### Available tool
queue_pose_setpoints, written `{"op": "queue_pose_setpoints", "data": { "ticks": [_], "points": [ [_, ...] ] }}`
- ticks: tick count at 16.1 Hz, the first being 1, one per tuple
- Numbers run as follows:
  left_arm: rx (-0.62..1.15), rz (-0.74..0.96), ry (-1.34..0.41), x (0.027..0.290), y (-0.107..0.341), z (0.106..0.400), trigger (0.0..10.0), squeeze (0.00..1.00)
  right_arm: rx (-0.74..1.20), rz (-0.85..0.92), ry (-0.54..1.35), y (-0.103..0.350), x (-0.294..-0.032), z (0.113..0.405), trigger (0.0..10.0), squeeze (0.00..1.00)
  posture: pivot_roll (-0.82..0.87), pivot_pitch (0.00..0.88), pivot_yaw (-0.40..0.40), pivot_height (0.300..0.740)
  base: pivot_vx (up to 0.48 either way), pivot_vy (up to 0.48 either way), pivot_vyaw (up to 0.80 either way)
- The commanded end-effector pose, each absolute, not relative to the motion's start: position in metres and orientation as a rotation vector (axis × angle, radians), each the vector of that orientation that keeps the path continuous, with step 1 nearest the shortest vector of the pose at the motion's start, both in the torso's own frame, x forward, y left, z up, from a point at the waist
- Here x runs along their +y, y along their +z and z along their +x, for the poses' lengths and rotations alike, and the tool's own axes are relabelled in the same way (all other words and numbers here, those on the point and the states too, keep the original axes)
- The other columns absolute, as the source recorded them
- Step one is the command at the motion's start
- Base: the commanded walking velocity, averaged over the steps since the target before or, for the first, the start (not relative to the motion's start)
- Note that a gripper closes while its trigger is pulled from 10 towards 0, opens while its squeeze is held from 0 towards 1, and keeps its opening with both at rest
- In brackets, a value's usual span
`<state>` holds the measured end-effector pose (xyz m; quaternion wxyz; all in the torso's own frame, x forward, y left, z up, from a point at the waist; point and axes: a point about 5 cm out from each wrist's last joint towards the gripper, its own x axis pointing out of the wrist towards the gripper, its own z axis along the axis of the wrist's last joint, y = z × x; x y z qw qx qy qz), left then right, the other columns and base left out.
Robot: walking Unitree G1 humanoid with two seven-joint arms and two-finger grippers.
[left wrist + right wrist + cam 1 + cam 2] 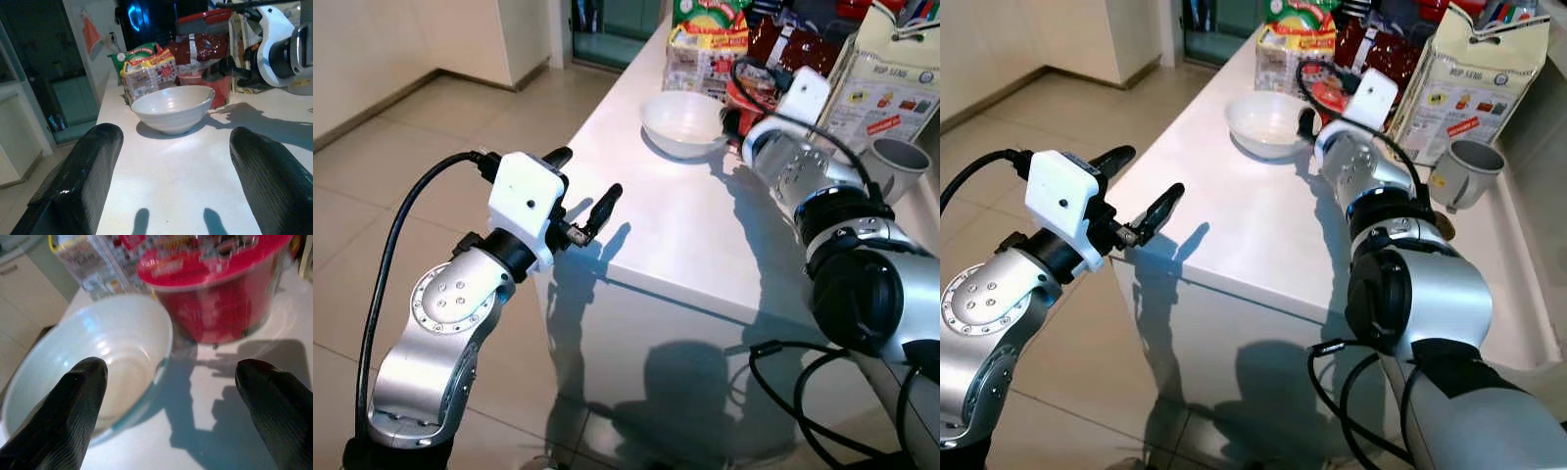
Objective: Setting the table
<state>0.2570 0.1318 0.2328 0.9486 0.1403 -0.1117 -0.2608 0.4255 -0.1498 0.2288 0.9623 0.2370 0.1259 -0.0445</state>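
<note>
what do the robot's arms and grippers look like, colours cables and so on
Both arms are silver metal with round, bolt-dotted joint housings and black collars. Each wrist carries a white boxy camera block, and thick black cables loop along the outside of both arms. The left gripper and the right gripper each have two long black fingers with a finely ribbed, matte surface. No markings are legible.

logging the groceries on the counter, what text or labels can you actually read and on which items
"BUP SENG": the top line on the cream paper bag, as best it reads; its smaller print and red badges are too small.
Green and yellow packet: print is blurred.
Red lidded tub: lid lettering is blurred.
Dark red packets: nothing legible.
White bowl and grey cup: no markings seen.
</note>
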Motion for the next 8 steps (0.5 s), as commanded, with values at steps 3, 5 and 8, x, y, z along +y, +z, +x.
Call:
{"op": "queue_pose_setpoints", "data": {
  "ticks": [3, 5, 8],
  "points": [
    [-0.247, 0.301, -0.559, 0.132, 0.242, 0.246, 10.0, 0.0, 0.282, 0.55, -0.089, 0.218, -0.146, 0.424, 10.0, 0.0, 0.15, 0.151, -0.096, 0.74, 0.0, 0.0, 0.0],
    [-0.302, 0.297, -0.55, 0.135, 0.255, 0.243, 10.0, 0.0, 0.251, 0.615, -0.098, 0.222, -0.148, 0.425, 10.0, 0.0, 0.17, 0.179, -0.094, 0.74, 0.0, 0.0, 0.0],
    [-0.349, 0.3, -0.571, 0.133, 0.27, 0.237, 10.0, 0.0, 0.233, 0.659, -0.103, 0.226, -0.151, 0.425, 10.0, 0.0, 0.18, 0.219, -0.09, 0.74, 0.0, 0.0, 0.0]
  ]
}}
